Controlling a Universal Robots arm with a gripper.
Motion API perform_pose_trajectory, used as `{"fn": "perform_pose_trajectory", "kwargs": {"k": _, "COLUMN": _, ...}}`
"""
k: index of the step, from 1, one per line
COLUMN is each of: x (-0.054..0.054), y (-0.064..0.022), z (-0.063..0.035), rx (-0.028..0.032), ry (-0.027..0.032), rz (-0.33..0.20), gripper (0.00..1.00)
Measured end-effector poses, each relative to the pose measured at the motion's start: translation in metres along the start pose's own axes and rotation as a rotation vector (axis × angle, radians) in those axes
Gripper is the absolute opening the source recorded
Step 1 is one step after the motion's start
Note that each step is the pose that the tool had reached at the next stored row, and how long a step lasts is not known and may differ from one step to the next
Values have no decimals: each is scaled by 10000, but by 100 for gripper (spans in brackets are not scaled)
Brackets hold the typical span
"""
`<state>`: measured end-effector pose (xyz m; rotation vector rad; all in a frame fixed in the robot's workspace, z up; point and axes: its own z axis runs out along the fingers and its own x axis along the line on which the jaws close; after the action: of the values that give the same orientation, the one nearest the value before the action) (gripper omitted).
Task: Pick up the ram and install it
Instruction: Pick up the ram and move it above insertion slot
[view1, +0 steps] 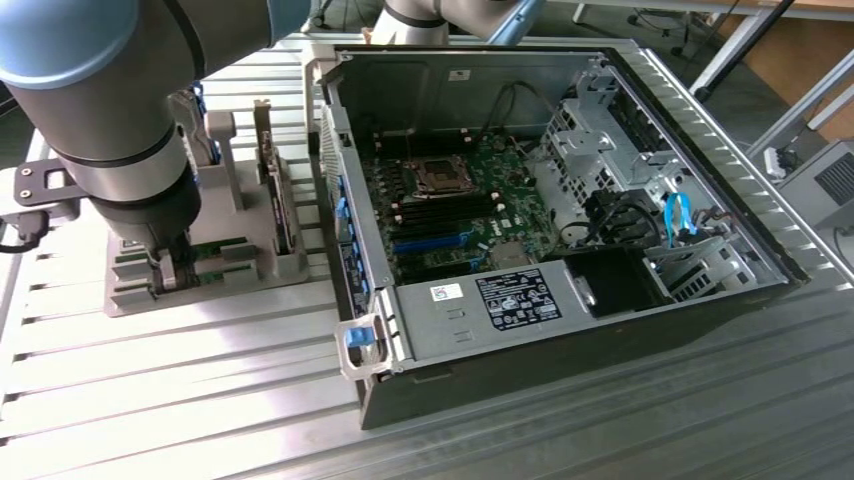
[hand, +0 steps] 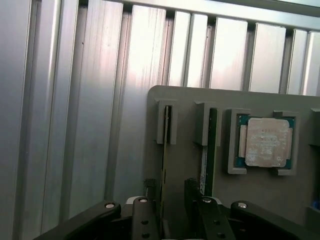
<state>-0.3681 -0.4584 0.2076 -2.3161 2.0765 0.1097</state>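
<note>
The ram (hand: 163, 150), a thin green stick, stands on edge in a slot of the grey holder (hand: 185, 100). My gripper (hand: 170, 212) hangs just over the holder's near end and is open. One black finger (hand: 142, 220) is on one side of the stick and the other on the far side, with a gap still showing. A second stick with a pale label (hand: 206, 160) stands in the neighbouring slot. In the exterior view my gripper (view1: 171, 275) is low over the holder (view1: 247, 270) at the exterior view's left, with the arm above it.
A square silver CPU chip (hand: 267, 142) lies in a pocket of the holder beside the sticks. A dark upright expansion card (view1: 274, 190) stands in the holder. The open computer case (view1: 747, 215) with its motherboard (view1: 454, 200) lies to the exterior view's right, on a ribbed aluminium table (view1: 174, 400).
</note>
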Motion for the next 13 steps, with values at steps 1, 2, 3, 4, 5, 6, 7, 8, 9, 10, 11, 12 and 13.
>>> {"fn": "perform_pose_trajectory", "kwargs": {"k": 1, "x": 0, "y": 0, "z": 3, "rx": 1, "ry": 0, "rz": -1, "gripper": 35}}
{"fn": "perform_pose_trajectory", "kwargs": {"k": 2, "x": 1, "y": -1, "z": 13, "rx": 3, "ry": -1, "rz": -3, "gripper": 35}}
{"fn": "perform_pose_trajectory", "kwargs": {"k": 3, "x": 1, "y": 0, "z": 14, "rx": 1, "ry": -1, "rz": -5, "gripper": 35}}
{"fn": "perform_pose_trajectory", "kwargs": {"k": 4, "x": 1, "y": -1, "z": 14, "rx": 1, "ry": -2, "rz": -5, "gripper": 35}}
{"fn": "perform_pose_trajectory", "kwargs": {"k": 5, "x": 1, "y": -1, "z": 15, "rx": 2, "ry": -5, "rz": -6, "gripper": 35}}
{"fn": "perform_pose_trajectory", "kwargs": {"k": 6, "x": 1, "y": -1, "z": 15, "rx": 3, "ry": -8, "rz": -5, "gripper": 35}}
{"fn": "perform_pose_trajectory", "kwargs": {"k": 7, "x": 1, "y": -1, "z": 15, "rx": 3, "ry": -10, "rz": -5, "gripper": 33}}
{"fn": "perform_pose_trajectory", "kwargs": {"k": 8, "x": 1, "y": -1, "z": 14, "rx": 2, "ry": -11, "rz": -5, "gripper": 27}}
{"fn": "perform_pose_trajectory", "kwargs": {"k": 9, "x": 1, "y": -1, "z": 15, "rx": 4, "ry": -15, "rz": -6, "gripper": 21}}
{"fn": "perform_pose_trajectory", "kwargs": {"k": 10, "x": 1, "y": -1, "z": 15, "rx": 5, "ry": -19, "rz": -5, "gripper": 12}}
{"fn": "perform_pose_trajectory", "kwargs": {"k": 11, "x": 1, "y": -1, "z": 15, "rx": 4, "ry": -23, "rz": -6, "gripper": 12}}
{"fn": "perform_pose_trajectory", "kwargs": {"k": 12, "x": 1, "y": -1, "z": 15, "rx": 5, "ry": -27, "rz": -6, "gripper": 12}}
{"fn": "perform_pose_trajectory", "kwargs": {"k": 13, "x": 1, "y": -1, "z": 15, "rx": 5, "ry": -30, "rz": -6, "gripper": 12}}
